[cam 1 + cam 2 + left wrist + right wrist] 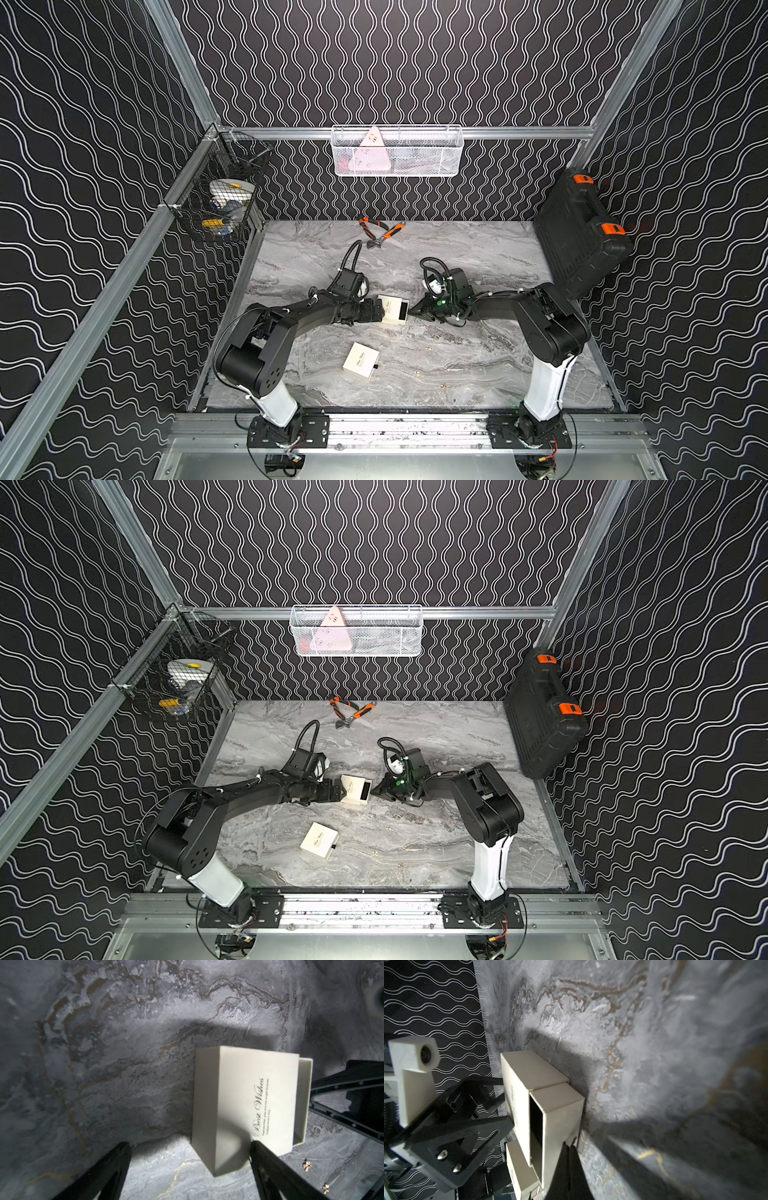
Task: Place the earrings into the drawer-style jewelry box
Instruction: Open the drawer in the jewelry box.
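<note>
The drawer-opening step is in hand. The drawer (pixel 558 1109) stands partly out of the jewelry box (pixel 245 1095), straight ahead of the right end effector (pixel 569 1145), whose tips are pressed together at the drawer's front. The left end effector (pixel 189 1144) gapes wide, with the box against one finger. Two earrings (pixel 307 1165) lie on the desk (pixel 104 1064) just outside that finger. The next move probably calls for a wider pull, then a delicate pinch on an earring. The box top reads "Best Wishes"; the smaller lines are blurred.

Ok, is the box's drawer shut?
No, the drawer sticks partway out of the box, its dark inside showing.
</note>
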